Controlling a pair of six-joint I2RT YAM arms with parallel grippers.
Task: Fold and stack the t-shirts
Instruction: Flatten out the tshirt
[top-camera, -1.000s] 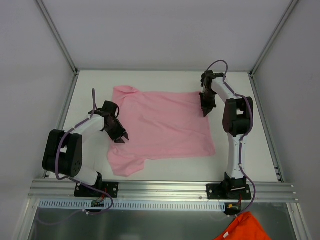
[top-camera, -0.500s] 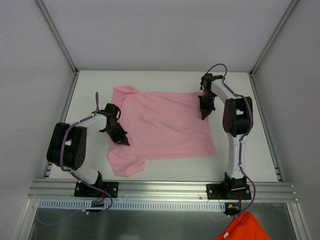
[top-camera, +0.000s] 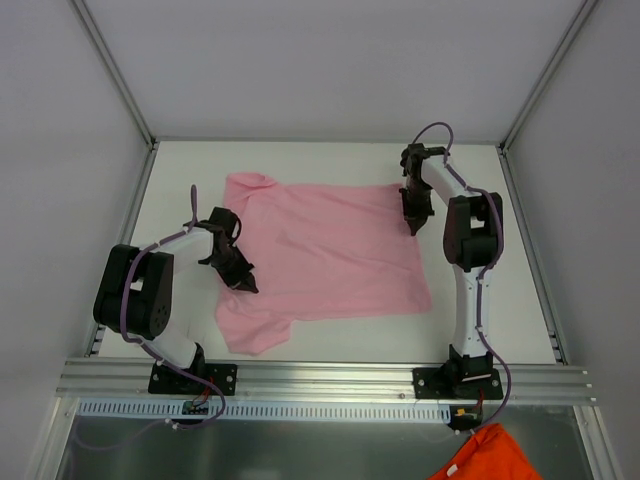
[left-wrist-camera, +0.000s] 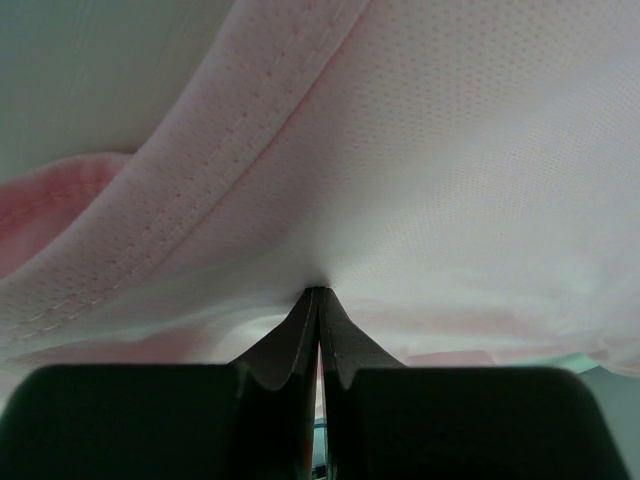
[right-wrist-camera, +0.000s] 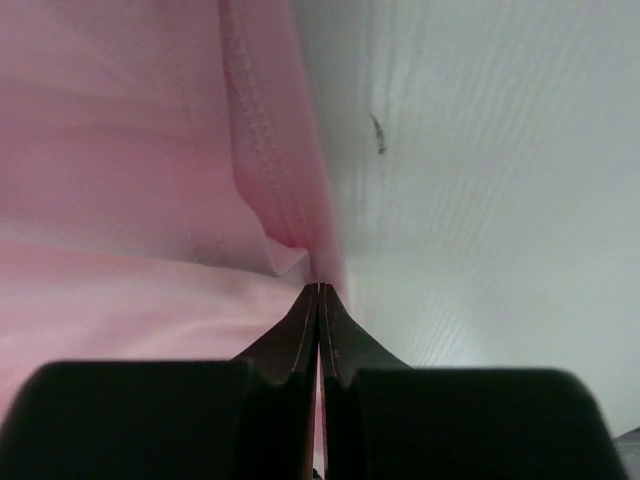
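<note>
- Top view: the pink t-shirt (top-camera: 320, 255) lies spread across the middle of the white table (top-camera: 330, 160), a sleeve bunched at its upper left corner and another at its lower left.
- Top view: the left gripper (top-camera: 243, 283) is down on the shirt's left edge, left of centre in the frame. The right gripper (top-camera: 412, 225) is down on the shirt's upper right edge.
- Top view: an orange cloth (top-camera: 490, 455) shows at the bottom right corner, off the table.
- Left wrist view: the left gripper (left-wrist-camera: 318, 295), at bottom centre, has its fingers pressed together on the pink t-shirt (left-wrist-camera: 450, 150). The fabric puckers at their tips and fills most of the frame, and a stitched hem (left-wrist-camera: 200, 190) runs diagonally at upper left.
- Right wrist view: the right gripper (right-wrist-camera: 319, 290), at bottom centre, is pinched tight on the hemmed edge of the pink t-shirt (right-wrist-camera: 130, 150), which covers the left half. Bare table (right-wrist-camera: 480, 150) with a small dark mark (right-wrist-camera: 378, 132) fills the right.
</note>
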